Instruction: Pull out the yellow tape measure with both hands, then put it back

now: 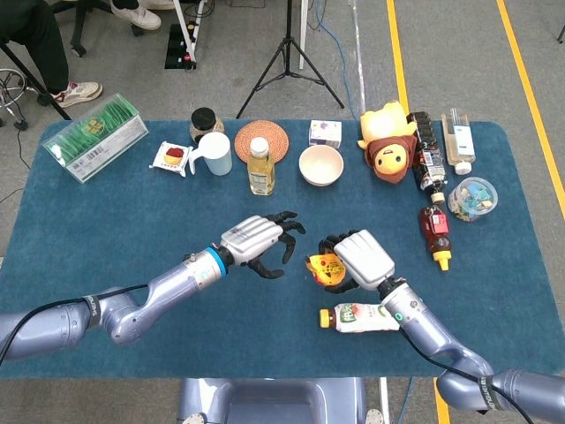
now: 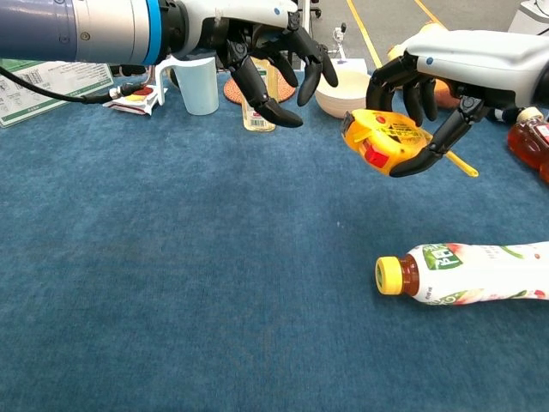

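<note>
— Tape measure first: where does it sit?

— The yellow tape measure (image 2: 383, 137) hangs above the blue worktop (image 1: 106, 230), clamped in the right robot hand (image 1: 357, 258), dark fingers curled over its top and thumb under it. A short yellow stub sticks out of the case toward 4 o'clock in the chest view.

— And the other hand?

— The left robot hand (image 1: 256, 242) hovers at 9 o'clock from the tape measure, near it but apart. Its fingers are spread and hooked downward, holding nothing.

— What lies closest to them?

— A drink bottle with a yellow cap (image 2: 467, 273) lies on its side on the worktop at 6 o'clock from the tape measure, cap pointing to 9 o'clock.

— Along the far edge?

— At 12 o'clock, a white bowl (image 1: 320, 165). Toward 11 o'clock, an upright bottle of yellow liquid (image 1: 259, 168) in front of a woven coaster (image 1: 269, 134), then a white mug (image 1: 214, 153). At 1 o'clock, a yellow plush toy (image 1: 389, 141).
</note>
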You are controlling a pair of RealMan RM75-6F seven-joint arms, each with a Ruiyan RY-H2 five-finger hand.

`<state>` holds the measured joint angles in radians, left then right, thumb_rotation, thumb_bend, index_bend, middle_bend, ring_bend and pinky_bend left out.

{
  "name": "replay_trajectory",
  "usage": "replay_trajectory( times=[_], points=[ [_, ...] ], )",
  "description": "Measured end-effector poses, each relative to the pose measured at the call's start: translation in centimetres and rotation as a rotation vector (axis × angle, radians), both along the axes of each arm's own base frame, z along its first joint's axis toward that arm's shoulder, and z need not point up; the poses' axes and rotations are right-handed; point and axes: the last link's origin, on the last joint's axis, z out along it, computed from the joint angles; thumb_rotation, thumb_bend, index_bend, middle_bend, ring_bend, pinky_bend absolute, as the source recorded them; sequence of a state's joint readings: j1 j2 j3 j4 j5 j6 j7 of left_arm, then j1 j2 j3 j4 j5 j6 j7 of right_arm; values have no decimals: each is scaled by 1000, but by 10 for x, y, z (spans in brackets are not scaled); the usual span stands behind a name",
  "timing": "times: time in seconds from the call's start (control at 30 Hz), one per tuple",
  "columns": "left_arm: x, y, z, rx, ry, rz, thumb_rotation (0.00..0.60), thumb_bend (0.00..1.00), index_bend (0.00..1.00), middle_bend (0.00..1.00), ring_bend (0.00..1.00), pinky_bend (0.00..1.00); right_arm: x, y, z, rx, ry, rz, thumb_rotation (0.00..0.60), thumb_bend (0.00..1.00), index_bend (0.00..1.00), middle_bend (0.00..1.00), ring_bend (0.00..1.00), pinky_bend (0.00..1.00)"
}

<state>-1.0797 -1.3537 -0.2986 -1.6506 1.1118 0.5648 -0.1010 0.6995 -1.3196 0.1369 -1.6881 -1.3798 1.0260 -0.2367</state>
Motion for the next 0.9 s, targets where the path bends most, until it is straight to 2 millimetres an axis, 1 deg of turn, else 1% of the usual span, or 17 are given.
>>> replay_trajectory(
  times=[0.43, 0.5, 0.57, 0.63, 0.73, 0.9],
  points=[
    [-4, 4, -4, 36, 2, 34, 595, 223, 565, 126, 0, 124, 3, -3, -1, -7, -15, 8, 475, 55, 565, 580, 544, 500],
    [-4, 4, -4, 36, 2, 39, 546, 210, 558, 125, 0, 123, 5, -3, -1, -6, -18, 12, 476, 56, 565, 580, 544, 499],
    [-3, 5, -5, 36, 2, 41, 449, 201, 552, 124, 0, 123, 5, -3, -1, -5, -18, 12, 477, 55, 565, 580, 544, 498],
    [-2, 5, -5, 36, 0, 44, 411, 198, 544, 124, 0, 123, 4, -4, -1, -6, -15, 10, 479, 55, 565, 580, 544, 498],
    [-1, 6, -4, 39, -4, 50, 381, 197, 518, 123, 0, 123, 3, -4, -1, -7, -12, 7, 479, 56, 565, 580, 545, 497],
    [-1, 9, -3, 49, 0, 57, 373, 196, 498, 104, 0, 123, 2, -5, -2, -6, -13, 2, 478, 55, 565, 580, 544, 497]
  ],
)
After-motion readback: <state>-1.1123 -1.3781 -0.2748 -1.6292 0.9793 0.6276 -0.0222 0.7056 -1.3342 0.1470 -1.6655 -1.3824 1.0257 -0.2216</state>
